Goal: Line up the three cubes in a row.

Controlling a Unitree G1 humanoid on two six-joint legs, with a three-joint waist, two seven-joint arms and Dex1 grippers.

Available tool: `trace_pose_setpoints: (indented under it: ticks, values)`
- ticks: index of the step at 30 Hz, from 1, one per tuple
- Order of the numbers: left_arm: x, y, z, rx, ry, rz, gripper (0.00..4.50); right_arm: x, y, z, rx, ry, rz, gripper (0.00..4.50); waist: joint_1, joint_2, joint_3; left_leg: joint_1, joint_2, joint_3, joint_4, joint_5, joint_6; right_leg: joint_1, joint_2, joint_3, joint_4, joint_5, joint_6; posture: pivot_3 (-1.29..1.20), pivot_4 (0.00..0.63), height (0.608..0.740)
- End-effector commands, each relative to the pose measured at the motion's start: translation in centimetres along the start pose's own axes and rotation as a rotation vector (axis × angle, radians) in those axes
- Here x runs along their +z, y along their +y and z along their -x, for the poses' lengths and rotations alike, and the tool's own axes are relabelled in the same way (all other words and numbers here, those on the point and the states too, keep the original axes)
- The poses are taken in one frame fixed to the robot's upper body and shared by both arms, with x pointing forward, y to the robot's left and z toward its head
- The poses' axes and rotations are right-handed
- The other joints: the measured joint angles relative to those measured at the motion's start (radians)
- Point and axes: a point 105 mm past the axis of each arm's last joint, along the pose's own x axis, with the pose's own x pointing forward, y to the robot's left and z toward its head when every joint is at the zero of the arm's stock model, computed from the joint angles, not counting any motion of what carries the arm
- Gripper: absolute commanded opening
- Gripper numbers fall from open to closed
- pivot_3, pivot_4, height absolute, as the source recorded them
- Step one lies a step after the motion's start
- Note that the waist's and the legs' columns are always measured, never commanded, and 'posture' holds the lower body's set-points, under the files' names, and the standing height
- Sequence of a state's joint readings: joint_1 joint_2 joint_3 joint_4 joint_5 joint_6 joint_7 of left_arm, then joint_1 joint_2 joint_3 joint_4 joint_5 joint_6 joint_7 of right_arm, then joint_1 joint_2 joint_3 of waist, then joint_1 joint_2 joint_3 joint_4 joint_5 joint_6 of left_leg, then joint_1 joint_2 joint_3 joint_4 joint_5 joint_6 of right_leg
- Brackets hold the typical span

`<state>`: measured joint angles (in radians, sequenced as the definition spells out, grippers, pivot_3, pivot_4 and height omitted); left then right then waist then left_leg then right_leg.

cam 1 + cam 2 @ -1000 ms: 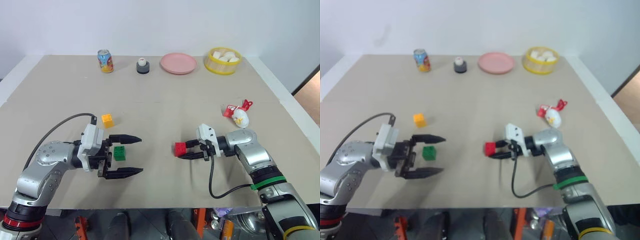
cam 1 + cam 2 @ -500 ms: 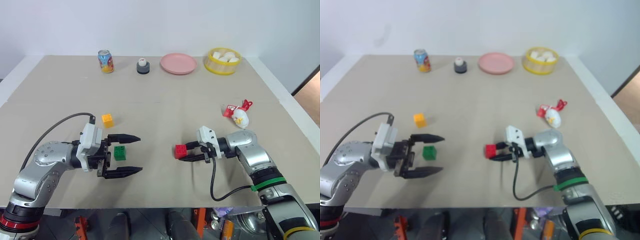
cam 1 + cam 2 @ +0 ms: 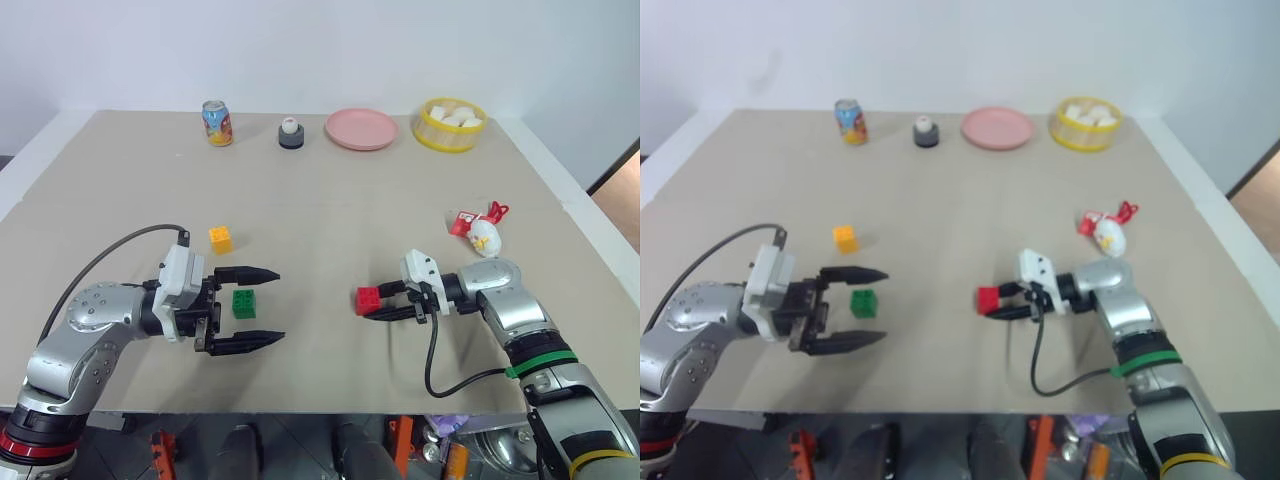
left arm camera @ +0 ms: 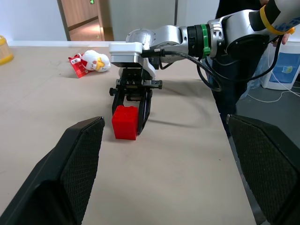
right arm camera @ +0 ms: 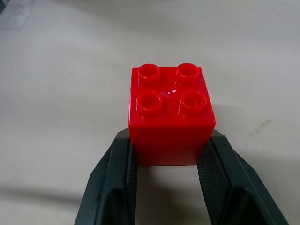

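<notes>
The red cube (image 3: 367,300) rests on the table right of centre, and my right gripper (image 3: 372,306) is shut on its lower sides; the right wrist view shows the red cube (image 5: 171,112) studs up between the two pads. The green cube (image 3: 243,303) sits on the table at the left, below the spread fingers of my open left gripper (image 3: 280,305), touching neither. The yellow-orange cube (image 3: 220,239) stands alone just beyond that gripper. Looking along the left gripper, the red cube (image 4: 125,122) shows straight ahead in the right gripper's fingers (image 4: 144,110).
Along the far edge stand a drink can (image 3: 217,123), a small dark holder with a white ball (image 3: 291,133), a pink plate (image 3: 361,129) and a yellow basket (image 3: 452,124). A white-and-red snowman toy (image 3: 480,232) lies at the right, behind my right arm.
</notes>
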<state>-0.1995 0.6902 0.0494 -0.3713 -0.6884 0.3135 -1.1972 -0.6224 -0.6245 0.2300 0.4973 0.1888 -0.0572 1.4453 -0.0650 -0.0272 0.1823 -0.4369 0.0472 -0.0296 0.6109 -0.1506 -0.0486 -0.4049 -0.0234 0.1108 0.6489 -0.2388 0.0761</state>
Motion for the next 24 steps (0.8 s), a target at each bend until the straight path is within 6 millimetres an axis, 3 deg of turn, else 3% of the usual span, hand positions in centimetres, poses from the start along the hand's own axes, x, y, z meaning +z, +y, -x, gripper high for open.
trace_pose_setpoints:
  ticks: [1,2,9,17,20,24]
  values:
    - [1.1,-0.1,0.2,0.005,-0.006,-0.049,4.31,-1.0,-0.4,1.0,-0.037,0.05,-0.011,1.72,0.0,0.0,0.0,0.0,0.0,0.0,0.0,0.0,0.0,0.0,0.0,0.0,0.0,0.0,0.0,0.0,0.15,0.74]
    - [1.1,-0.1,0.1,0.006,-0.006,-0.051,4.31,-1.0,-0.3,0.9,-0.03,0.047,-0.015,2.24,0.0,0.0,0.0,0.0,0.0,0.0,0.0,0.0,0.0,0.0,0.0,0.0,0.0,0.0,0.0,0.0,0.15,0.74]
    - [1.1,0.0,0.1,0.015,-0.008,-0.053,4.31,-1.5,-0.5,0.6,-0.034,0.076,-0.022,4.46,-0.004,0.0,0.0,0.002,0.0,0.001,0.0,0.002,-0.001,0.0,0.0,0.0,0.0,0.004,-0.001,0.0,0.15,0.74]
    - [1.0,0.1,-0.3,0.023,-0.022,-0.051,4.31,-0.9,-1.2,3.3,-0.026,0.105,-0.07,4.46,0.001,0.0,0.0,0.0,0.0,0.001,0.0,0.005,-0.001,0.0,-0.001,0.0,0.0,0.004,-0.001,0.0,0.15,0.74]
    - [0.8,0.2,-0.5,0.027,-0.029,-0.047,4.31,-0.4,-2.0,5.4,-0.07,0.107,-0.1,4.46,0.007,0.0,0.0,-0.001,0.0,0.002,0.0,0.005,-0.001,-0.001,-0.001,0.0,0.0,0.004,-0.001,0.0,0.15,0.74]
    - [0.6,0.4,-0.6,0.027,-0.036,-0.043,4.31,-0.2,-1.5,8.4,-0.058,0.142,-0.117,4.46,0.016,0.0,0.0,-0.001,0.0,0.002,-0.002,0.004,-0.001,-0.003,-0.001,0.0,0.0,0.002,-0.001,0.0,0.15,0.74]
